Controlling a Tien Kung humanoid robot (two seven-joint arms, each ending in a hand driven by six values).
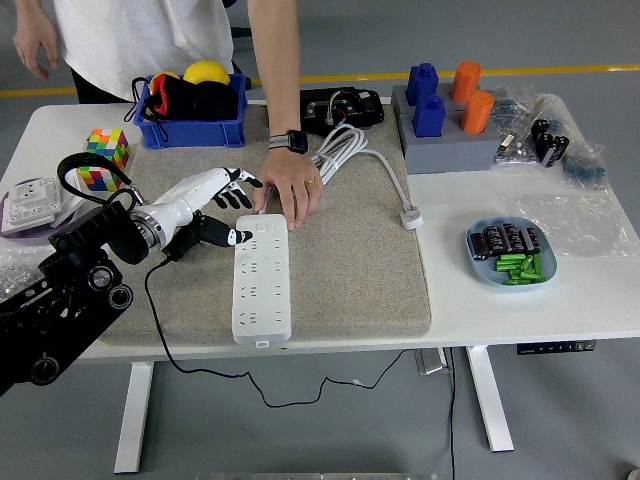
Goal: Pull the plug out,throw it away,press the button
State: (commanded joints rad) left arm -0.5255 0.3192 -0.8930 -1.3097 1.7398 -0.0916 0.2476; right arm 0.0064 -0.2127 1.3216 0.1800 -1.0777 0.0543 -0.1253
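Observation:
A white power strip (263,282) lies lengthwise on the grey mat (350,270) with no plug in its sockets. A person's hand (290,190) rests on the strip's far end. My left hand (240,208), white with black fingertips, hovers open just left of that end, its fingers (236,180) spread toward the person's hand and its thumb (234,237) at the strip's edge. The black plug (190,238) lies on the mat partly under my palm. Its black cable (160,310) trails off the table's front edge.
A blue bin (190,130) stands at the back left and a colour cube (103,155) near it. A white socket block (28,200) sits at the far left. A coiled white cable (345,150), a grey block with pegs (450,145) and a blue plate (510,278) lie to the right.

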